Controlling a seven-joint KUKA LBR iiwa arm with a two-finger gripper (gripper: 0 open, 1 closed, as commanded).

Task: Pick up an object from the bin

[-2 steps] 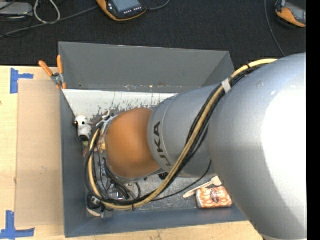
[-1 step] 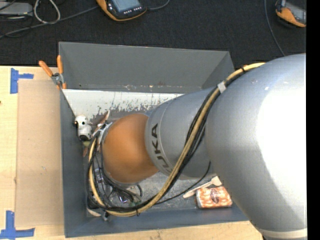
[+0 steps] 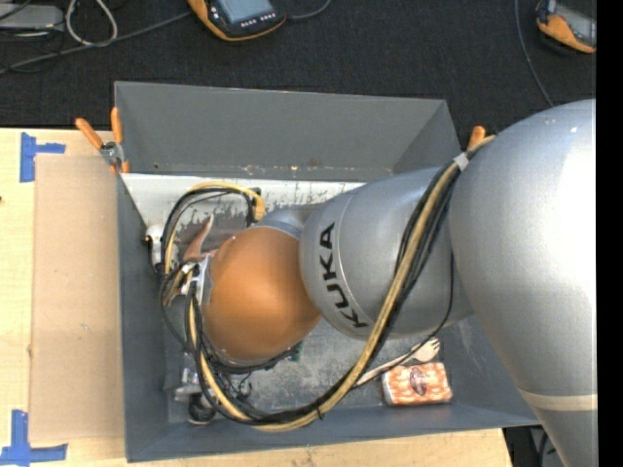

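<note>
KUKA arm (image 3: pixel 389 261) reaches from the right, down into grey metal bin (image 3: pixel 282 129). Wrist w/ orange cover (image 3: pixel 255 295) sits low over bin's left-centre, black and yellow cables (image 3: pixel 389 329) looped round it. Jaws are under the cover: released or clenched, can't tell, nor what lies below them. Loose items in sight: orange packet (image 3: pixel 417 383) w/ a round print, flat on bin floor at near right corner, and a white plastic utensil (image 3: pixel 425 349) just beside it on the far side. Both are well apart from the wrist.
</note>
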